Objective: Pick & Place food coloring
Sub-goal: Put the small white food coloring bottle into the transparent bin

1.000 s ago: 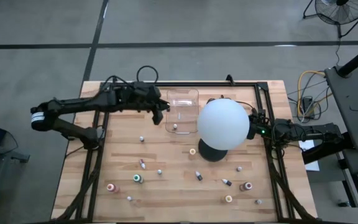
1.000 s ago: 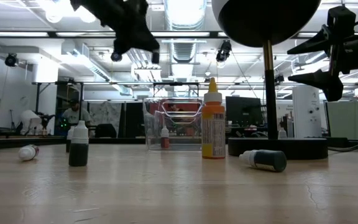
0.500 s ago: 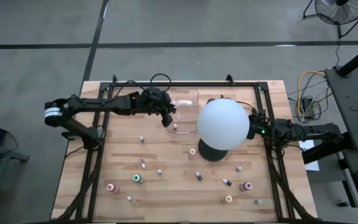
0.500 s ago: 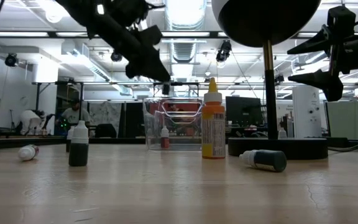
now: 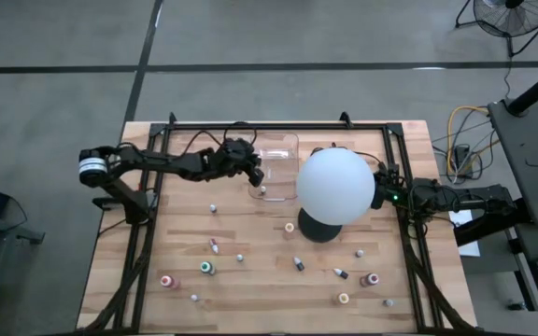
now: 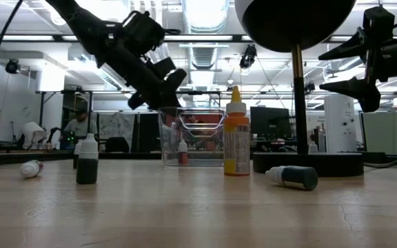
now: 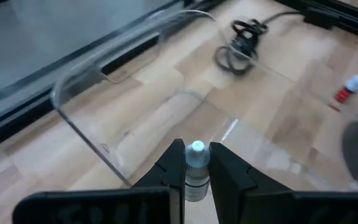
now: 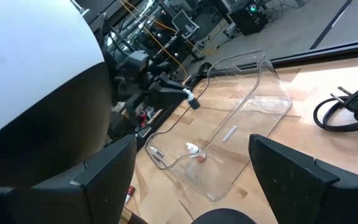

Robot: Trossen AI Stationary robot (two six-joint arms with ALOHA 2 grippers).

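Clear plastic and a white cap are what the left hand (image 7: 197, 171) has between its two dark fingers: a tiny vial (image 7: 196, 174) of food coloring, clamped at the body just under the cap, cap pointing away from the wrist. The hand (image 5: 252, 174) hangs at the near rim of the clear tray (image 5: 278, 143), above the rim rather than inside. Straight ahead of it, on the tray floor, stands a red bottle with a white cap (image 8: 194, 151); that looks like one already delivered.

Such a vial should be very light and stiff, with smooth, rather slippery walls and a round section that can roll or twist out of a loose pinch. Holding it across the body near the cap, as here, seems the safest grip; the cap itself is narrower and would slide. It is unlikely to break from a short drop into the tray.

Farther from the hand, back across the desk (image 5: 250, 280), about a dozen more small bottles (image 5: 207, 268) lie scattered, some upright, some on their sides. Beside the tray stands the big white globe (image 5: 335, 185). Beyond it the right hand (image 5: 384, 194) waits with its fingers apart, empty.
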